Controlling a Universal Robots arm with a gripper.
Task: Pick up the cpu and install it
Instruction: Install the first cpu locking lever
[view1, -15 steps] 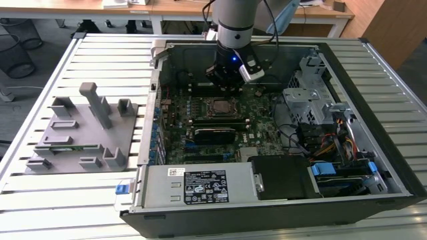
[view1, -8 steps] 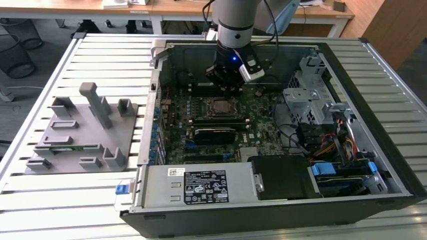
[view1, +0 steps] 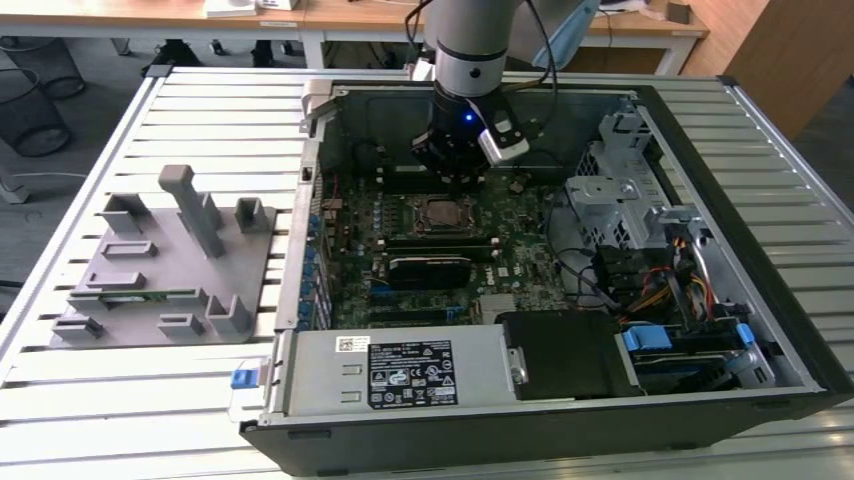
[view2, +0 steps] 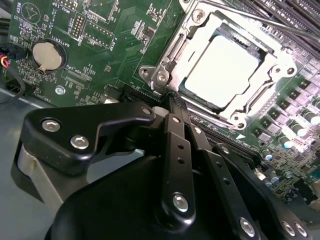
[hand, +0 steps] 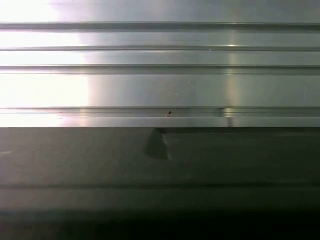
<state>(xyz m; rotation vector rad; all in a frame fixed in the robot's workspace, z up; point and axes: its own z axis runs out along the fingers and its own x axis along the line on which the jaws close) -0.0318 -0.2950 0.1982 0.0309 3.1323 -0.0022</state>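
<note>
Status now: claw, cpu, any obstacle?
Claw shut, empty, just beside socket. Cpu seated in socket, frame shut. No obstacle seen.

Green motherboard (view2: 100, 45), silver-white cpu (view2: 222, 70) gleaming, black gripper (view2: 172, 100), grey tray (view1: 160, 270), blue latch (view1: 242, 377).

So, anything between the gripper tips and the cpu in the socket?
In the second wrist view, the gripper sits just short of the cpu; between them lies the socket frame's metal edge.
</note>
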